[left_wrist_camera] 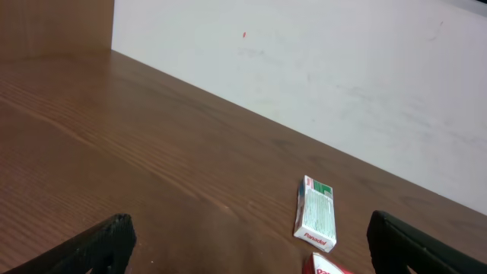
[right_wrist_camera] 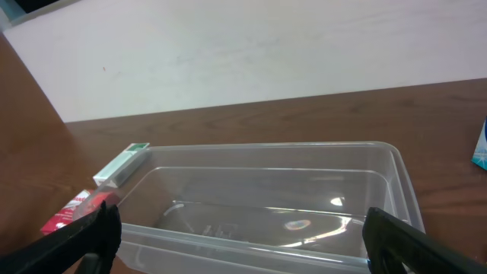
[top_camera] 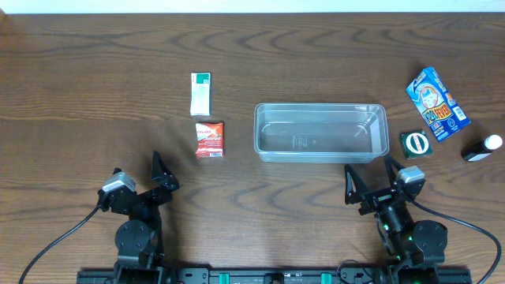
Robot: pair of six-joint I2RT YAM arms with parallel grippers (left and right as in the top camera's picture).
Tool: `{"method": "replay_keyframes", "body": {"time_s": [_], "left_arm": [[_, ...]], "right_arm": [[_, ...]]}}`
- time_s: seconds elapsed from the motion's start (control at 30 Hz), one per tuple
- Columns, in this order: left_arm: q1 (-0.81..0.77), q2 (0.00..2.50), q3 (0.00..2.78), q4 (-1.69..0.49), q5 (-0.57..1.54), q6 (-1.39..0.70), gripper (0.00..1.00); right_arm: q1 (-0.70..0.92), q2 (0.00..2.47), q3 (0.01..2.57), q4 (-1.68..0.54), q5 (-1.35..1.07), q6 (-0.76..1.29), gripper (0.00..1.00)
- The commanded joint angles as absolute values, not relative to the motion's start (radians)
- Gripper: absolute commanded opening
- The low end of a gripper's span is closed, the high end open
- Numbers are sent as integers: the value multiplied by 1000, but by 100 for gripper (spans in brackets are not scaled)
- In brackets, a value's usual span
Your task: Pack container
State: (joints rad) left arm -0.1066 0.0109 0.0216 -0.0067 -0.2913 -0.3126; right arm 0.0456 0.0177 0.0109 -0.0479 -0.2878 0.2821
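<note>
My two tools sit at the near edge of the desk point(top_camera: 79, 95), both with fingers spread wide. Taking the far edge as twelve, the left tool point(top_camera: 163, 172) is at about seven o'clock and angled toward one. In its wrist view the dark fingers point(left_wrist_camera: 99, 243) fill the two lower corners, with brown wood between them. The right tool point(top_camera: 369, 173) is at about five o'clock, pointing toward eleven. Its fingers point(right_wrist_camera: 76, 243) stand apart in front of the near wall of the container point(top_camera: 319, 106). From above their tips are just beside that wall at its right end; I cannot tell whether they touch it.

The container lies a little right of the desk's centre, long side running nine to three, open side up, and the wood grain shows through its clear floor. From my right wrist it spans most of the frame.

At nine o'clock of the container, near but apart from it, a red packet point(top_camera: 210, 139) lies flat. Just beyond the packet, toward twelve, is a white box with a green end point(top_camera: 200, 93). My left wrist sees that box at about one o'clock, ahead of the tool.

At three o'clock of the container, just beside its right end, sits a small dark green item point(top_camera: 415, 143). Further toward three is a small dark bottle with a white cap point(top_camera: 481, 148), lying on its side. Beyond both, at about two o'clock, a blue printed packet point(top_camera: 437, 102) lies flat and tilted.
</note>
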Motion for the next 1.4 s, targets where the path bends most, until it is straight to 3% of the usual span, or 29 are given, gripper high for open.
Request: {"method": "replay_keyframes", "body": {"time_s": [0.0,0.33,0.57,0.73,0.93,1.13,1.37], "left_arm": [[-102,6,4,-47,-301,-293,98],[-102,6,4,-47,-301,-293,98],[-102,6,4,-47,-301,-293,98],[-102,6,4,-47,-301,-293,98],[-102,6,4,-47,-301,-293,98],[-102,6,4,-47,-301,-293,98],[-102,6,4,-47,-301,-293,98]], "right_arm": [[56,20,6,-48,-285,291,99],[56,20,6,-45,-276,292,99],[56,20,6,226,-377,380,99],[44,29,77,301,-222,377,99],[-2,206,295,184,-123,230,99],[-109,590,653,-25,-169,138,99],[-223,1044,1168,-513,-250,16,99]]}}
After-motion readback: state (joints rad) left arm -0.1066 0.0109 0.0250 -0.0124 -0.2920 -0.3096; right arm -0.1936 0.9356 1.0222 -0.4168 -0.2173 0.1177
